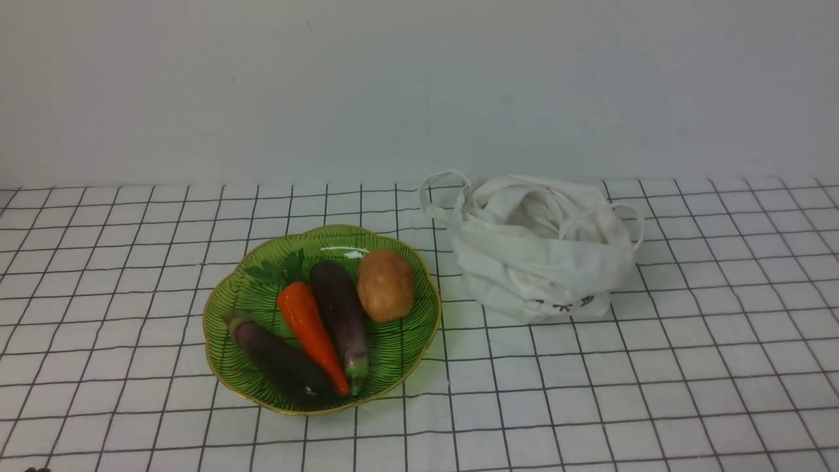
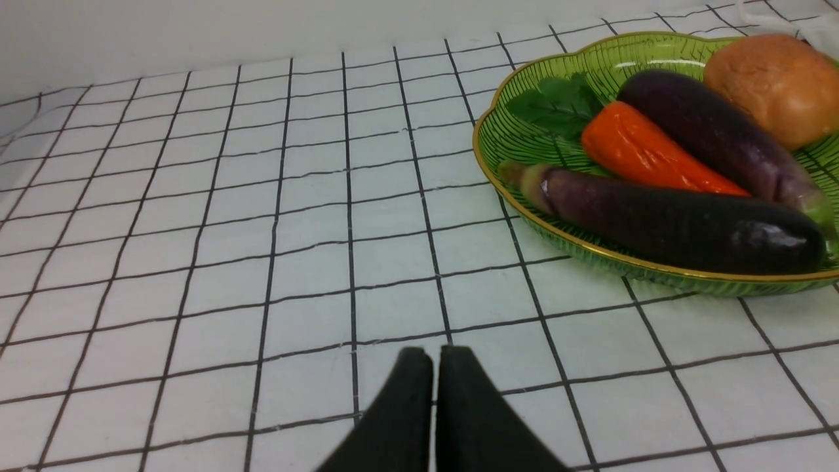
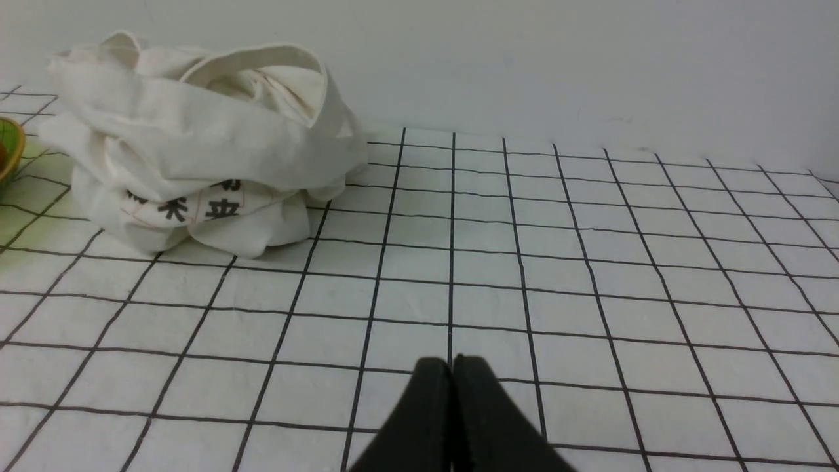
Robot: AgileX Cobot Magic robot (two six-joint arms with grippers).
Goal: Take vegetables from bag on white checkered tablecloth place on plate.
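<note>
- A tan potato lies on the green plate, at its right side, touching one of two purple eggplants; an orange carrot lies between them.
- The white cloth bag sits slumped just right of the plate on the checkered tablecloth; its inside is hidden.
- The left gripper has its fingers pressed together, empty, low over the cloth near the plate.
- The right gripper is likewise closed and empty, well apart from the bag.
- The transfer looks finished; any next move would first require checking the bag.
</note>
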